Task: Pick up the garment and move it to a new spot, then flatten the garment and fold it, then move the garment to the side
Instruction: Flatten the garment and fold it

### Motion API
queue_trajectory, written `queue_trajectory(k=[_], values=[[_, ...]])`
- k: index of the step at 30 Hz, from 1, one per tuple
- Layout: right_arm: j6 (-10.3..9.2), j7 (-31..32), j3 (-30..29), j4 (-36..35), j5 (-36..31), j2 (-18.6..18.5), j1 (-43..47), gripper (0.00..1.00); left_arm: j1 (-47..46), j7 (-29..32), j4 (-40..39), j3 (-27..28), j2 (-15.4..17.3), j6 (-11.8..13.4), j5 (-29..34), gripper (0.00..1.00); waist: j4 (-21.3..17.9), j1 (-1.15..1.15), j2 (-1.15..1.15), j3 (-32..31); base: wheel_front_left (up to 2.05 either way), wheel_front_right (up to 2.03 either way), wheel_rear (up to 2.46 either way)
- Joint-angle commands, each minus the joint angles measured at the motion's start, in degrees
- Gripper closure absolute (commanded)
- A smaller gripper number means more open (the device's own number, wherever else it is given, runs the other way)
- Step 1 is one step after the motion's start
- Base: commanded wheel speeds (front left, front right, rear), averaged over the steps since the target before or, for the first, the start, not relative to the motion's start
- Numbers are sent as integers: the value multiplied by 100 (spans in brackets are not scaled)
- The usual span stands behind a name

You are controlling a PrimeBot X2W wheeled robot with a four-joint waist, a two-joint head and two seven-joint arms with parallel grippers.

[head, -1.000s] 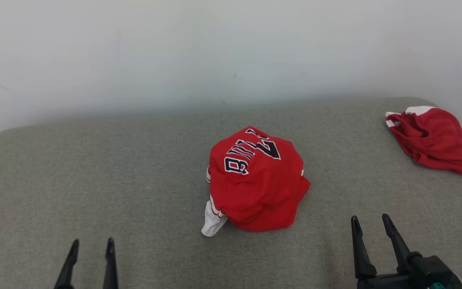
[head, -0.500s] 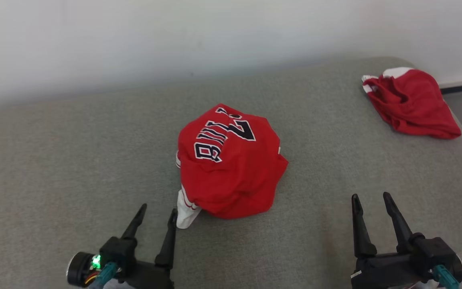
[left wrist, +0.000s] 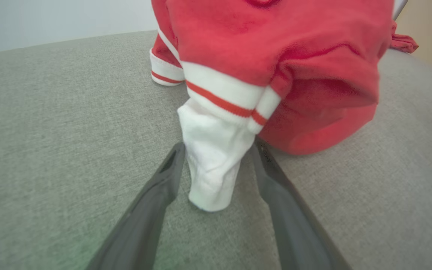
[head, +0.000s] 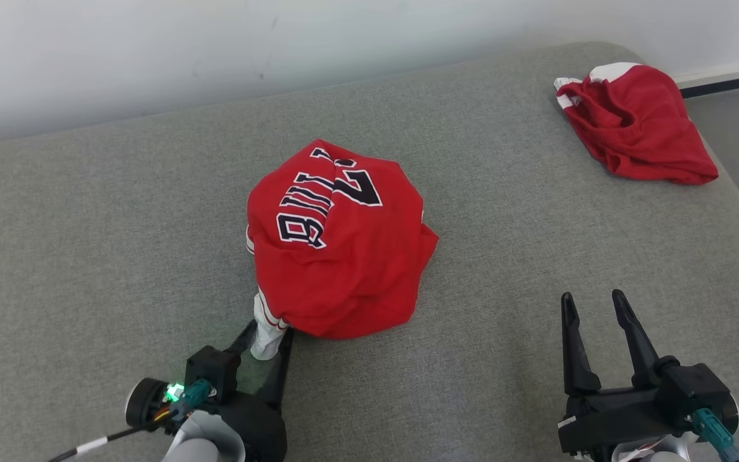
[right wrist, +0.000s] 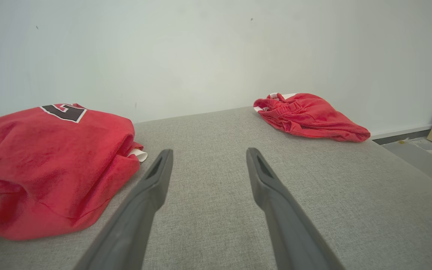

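cuff [left wrist: 212, 168] of garment [head: 337, 256] lies between left gripper [left wrist: 218, 145] jaws

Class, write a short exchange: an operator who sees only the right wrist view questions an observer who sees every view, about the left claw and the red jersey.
Operator: I see the jersey beside my open right claw. Where is the other one?
Observer: The left claw is at the jersey's near edge, with a white cuff between its fingers.
Operator: Has it closed on the cuff?
Observer: No, the fingers stand apart on either side of it.
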Motion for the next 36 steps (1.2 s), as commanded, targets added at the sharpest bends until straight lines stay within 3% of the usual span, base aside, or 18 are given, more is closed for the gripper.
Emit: queue_trajectory(k=[1, 7, 21, 29, 36], values=[[-17, -1, 7, -1, -33, 15, -36, 0, -171, -17, 128, -64, 9, 8, -79, 100, 22, -1, -1, -25, 0, 0, 0], [-16, -1, -135, -13, -72, 16, 97, 0, -247, -17, -126, 264, 55, 72, 61, 100, 281, -1, -1, -197, 0, 0, 0], [-17, -1, -4, 40, 25, 14, 400, 0, 992, -17, -1969, 434, 570, 442, 907, 100, 1225, -1, -1, -742, 0, 0, 0], [-16, -1, 7, 63, 26, 14, 513, 0, 2179, -17, -1921, 357, 372, 480, 670, 100, 1439, -1, -1, -813, 0, 0, 0], [-17, -1, -2, 89, -38, 14, 569, 0, 2510, -17, -1518, 229, 62, 342, 554, 100, 1585, -1, -1, -889, 0, 0, 0]])
